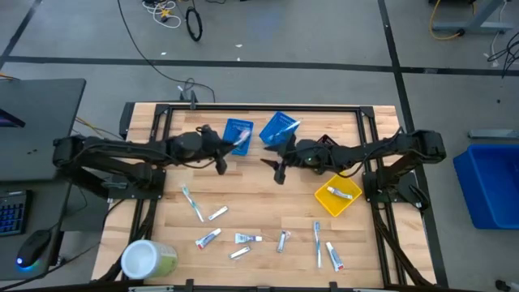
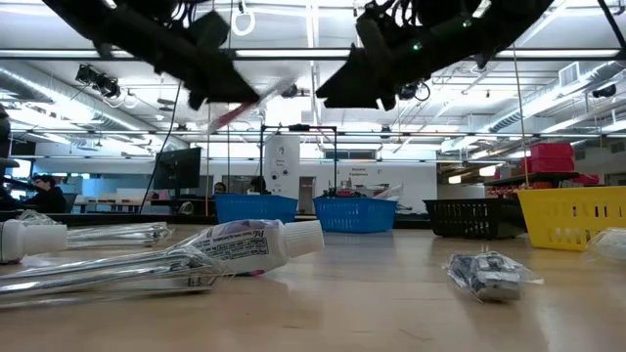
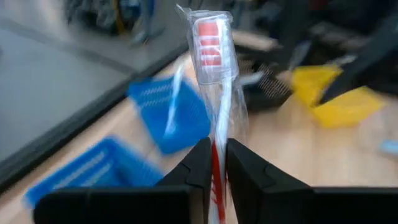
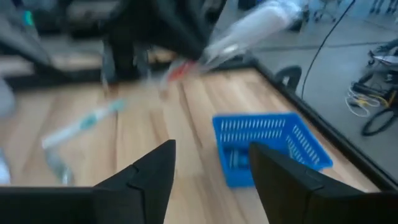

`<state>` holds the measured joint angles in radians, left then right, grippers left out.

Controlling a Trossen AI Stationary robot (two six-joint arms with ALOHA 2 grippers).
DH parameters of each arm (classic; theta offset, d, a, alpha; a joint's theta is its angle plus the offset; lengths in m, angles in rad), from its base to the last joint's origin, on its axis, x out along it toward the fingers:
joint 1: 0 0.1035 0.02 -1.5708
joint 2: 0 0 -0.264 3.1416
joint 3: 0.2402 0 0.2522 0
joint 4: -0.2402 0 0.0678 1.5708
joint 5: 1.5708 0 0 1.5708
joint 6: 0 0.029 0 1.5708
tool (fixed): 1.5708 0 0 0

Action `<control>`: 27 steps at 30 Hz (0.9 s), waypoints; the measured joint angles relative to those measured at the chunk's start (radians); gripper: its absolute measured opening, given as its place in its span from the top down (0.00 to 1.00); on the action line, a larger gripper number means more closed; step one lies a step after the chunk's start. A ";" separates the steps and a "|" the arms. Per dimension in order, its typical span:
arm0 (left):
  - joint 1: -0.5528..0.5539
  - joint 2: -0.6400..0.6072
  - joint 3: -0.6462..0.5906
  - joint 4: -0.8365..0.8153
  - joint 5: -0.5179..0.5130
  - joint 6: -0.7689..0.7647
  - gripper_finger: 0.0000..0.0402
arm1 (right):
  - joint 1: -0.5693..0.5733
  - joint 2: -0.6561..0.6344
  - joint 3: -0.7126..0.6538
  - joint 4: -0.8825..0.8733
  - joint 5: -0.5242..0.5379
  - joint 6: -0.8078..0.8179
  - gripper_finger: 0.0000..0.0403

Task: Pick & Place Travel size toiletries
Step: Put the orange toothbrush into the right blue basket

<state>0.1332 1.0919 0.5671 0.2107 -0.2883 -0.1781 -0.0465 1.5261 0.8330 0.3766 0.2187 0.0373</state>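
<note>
Toothbrush pinched above the blue bins

Toothbrush, red-and-white in a clear plastic wrapper [image 3: 214, 93], slants between the nearly closed fingers of the left gripper [image 3: 215, 163], held off the wooden table [image 1: 268, 203] just beside a blue slatted plastic bin [image 1: 238, 132]. Facing it close by, the right gripper [image 4: 211, 163] hangs half open and empty near the second blue bin [image 4: 268, 144]. More wrapped toiletries [image 1: 243, 238] lie on the table below both grippers
</note>
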 joint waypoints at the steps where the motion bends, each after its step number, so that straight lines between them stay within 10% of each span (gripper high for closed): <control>1: -0.008 0.017 0.001 0.037 0.008 0.000 0.89 | -0.009 0.000 -0.010 0.041 -0.018 0.018 0.46; 27: -0.045 0.298 0.000 0.485 -0.011 0.069 0.90 | -0.058 0.119 -0.047 0.393 -0.063 0.247 0.57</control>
<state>0.0884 1.3903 0.5674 0.6961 -0.2993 -0.1091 -0.1047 1.6447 0.7864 0.7692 0.1557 0.2840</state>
